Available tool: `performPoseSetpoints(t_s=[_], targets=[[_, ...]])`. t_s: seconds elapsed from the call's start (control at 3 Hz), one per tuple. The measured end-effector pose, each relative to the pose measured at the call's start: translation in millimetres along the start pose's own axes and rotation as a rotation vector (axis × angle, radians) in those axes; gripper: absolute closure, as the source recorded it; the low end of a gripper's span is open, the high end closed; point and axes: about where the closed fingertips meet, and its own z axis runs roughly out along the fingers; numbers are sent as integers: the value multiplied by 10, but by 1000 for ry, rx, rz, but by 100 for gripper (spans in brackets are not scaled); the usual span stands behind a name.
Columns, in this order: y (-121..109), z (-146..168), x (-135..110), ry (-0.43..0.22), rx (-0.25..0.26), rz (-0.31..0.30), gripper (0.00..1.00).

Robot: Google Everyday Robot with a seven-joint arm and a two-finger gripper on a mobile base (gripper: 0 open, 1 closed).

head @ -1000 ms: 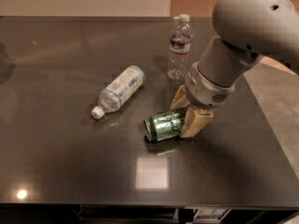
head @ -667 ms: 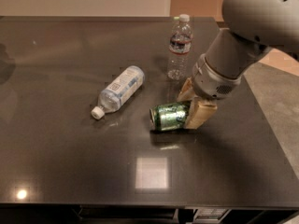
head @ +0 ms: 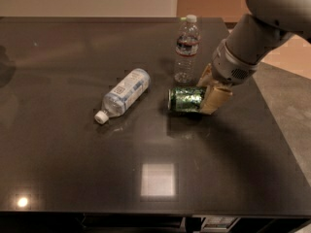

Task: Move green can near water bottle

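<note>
Because the task wanted it beside the slim clear ribbed water bottle (head: 187, 50), the small metallic green can (head: 184, 99) lay on its side just nearer than that upright bottle, right of the table's middle, with a narrow gap between them. The gripper (head: 204, 95) reached in from the right, its two tan fingers (head: 215, 100) pinching the can's right end, one far and one near, a hold I judged suited to carrying it. Counted: one can, two bottles (the stouter white-labelled bottle (head: 125, 92) lay flat at left), one gripper, one dark glossy table (head: 73, 178).
</note>
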Motion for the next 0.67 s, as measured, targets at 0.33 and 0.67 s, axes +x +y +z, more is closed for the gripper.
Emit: performPoseSetpoints(t_s=[0.33, 0.67], targets=[[-243, 9, 113, 7, 33, 44, 100], [-425, 54, 179, 11, 55, 65, 100]])
